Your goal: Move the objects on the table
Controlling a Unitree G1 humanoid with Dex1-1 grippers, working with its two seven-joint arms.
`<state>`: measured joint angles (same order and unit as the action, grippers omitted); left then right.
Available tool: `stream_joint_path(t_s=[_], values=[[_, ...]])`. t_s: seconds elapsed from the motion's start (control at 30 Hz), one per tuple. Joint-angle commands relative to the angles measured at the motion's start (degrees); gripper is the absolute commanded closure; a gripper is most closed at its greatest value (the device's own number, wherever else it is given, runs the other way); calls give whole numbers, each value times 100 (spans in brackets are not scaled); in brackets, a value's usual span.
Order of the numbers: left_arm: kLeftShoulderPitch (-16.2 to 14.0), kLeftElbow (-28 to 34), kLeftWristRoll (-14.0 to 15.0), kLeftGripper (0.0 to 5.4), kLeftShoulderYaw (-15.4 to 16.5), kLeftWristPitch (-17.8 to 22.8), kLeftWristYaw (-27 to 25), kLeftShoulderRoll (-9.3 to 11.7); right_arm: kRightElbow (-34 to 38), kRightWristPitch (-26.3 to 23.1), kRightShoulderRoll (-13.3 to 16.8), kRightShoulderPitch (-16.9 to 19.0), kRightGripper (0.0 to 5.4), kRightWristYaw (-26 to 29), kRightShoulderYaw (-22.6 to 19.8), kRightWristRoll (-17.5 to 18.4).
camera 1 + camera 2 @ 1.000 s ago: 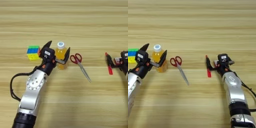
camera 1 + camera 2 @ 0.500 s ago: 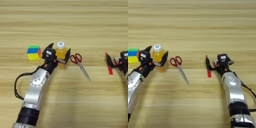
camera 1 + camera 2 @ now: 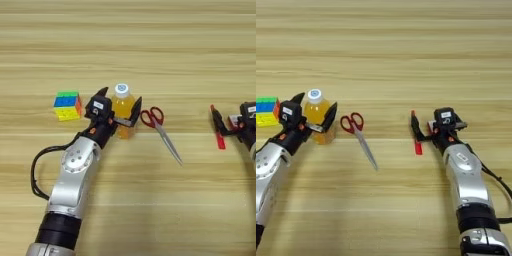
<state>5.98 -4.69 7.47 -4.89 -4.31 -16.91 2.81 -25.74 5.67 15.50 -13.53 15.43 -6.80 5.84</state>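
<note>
On the wooden bench (image 3: 150, 45) the left gripper (image 3: 119, 107) reaches in from the near left, its two black fingers spread wide with the orange-juice bottle (image 3: 123, 117) standing upright between them; one finger rises at the bottle's left shoulder and the other at its right side, very close against it, though whether they press it I cannot tell; the bottle's white cap (image 3: 121, 90) shows clear above the jaws; just left of the gripper lies the multicoloured puzzle cube (image 3: 67, 105), apart from the fingers; the left eye view shows the cube whole, while the right eye view cuts it at the picture's left edge; right of the bottle lie the red-handled scissors (image 3: 357, 132), handles far and blades pointing near and right, close beside the right finger; well to the right the right gripper (image 3: 426, 128) rests on the bench beside the red pen (image 3: 416, 134); its fingers sit at the pen but I cannot tell how far they are parted; the right eye view shows that whole arm, the left eye view only its tip at the edge.
</note>
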Motion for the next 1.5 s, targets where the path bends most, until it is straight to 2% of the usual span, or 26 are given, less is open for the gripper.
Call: stream_joint_path(t_s=[0.03, 0.53, 0.87, 1.13, 1.5], values=[[83, -50, 56, 19, 9, -67, -33, -63, -24, 33, -12, 15, 0, 7, 19, -36], [96, -110, 107, 187, 68, -145, -114, -94, 7, 29, -13, 19, 0, -17, 1, -31], [120, -9, 175, 193, 160, -114, -144, -59, -1, 37, -46, 22, 0, -22, 34, -47], [222, 315, 250, 193, 195, 119, -181, 37, 104, 104, -106, 60, 0, 34, 170, -112], [642, 773, 367, 193, 239, 629, -256, 179, 982, 368, -296, 439, 0, 716, 832, -97]])
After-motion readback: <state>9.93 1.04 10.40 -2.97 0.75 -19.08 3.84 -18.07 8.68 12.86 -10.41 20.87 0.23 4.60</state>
